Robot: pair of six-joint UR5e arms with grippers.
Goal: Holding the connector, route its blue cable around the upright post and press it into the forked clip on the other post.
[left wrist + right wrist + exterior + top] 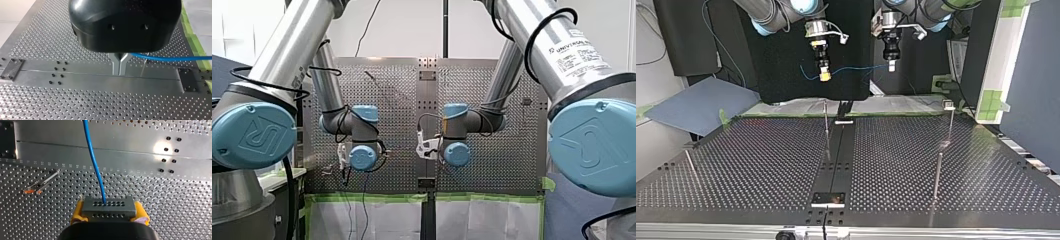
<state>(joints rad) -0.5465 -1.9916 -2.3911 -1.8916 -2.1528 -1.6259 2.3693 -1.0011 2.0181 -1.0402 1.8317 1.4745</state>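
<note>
— Where's the connector (108, 206)?
— In the top view, high behind the upright post (826, 127), clamped in my right gripper (824, 76). It looks rigid; grip there.
— And the blue cable (856, 69)?
— Probably light and limp. It sags rightward of the post to my left gripper (891, 66), whose fingers (115, 63) pinch it. It may slip.

The desk (75, 105) is bare perforated metal with a brushed, half-glossy face that throws back light, and the thin post (826, 131) on it looks like polished metal rod. My left tool (119, 73) has a smooth, glossy black plastic housing and bare grey metal fingers (115, 62), while my right tool (108, 212) has matt yellow, rubbery-looking pads (78, 213). The connector (108, 206) is matt grey, and the blue cable (93, 157) has a smooth, slightly shiny plastic sheath.
</note>
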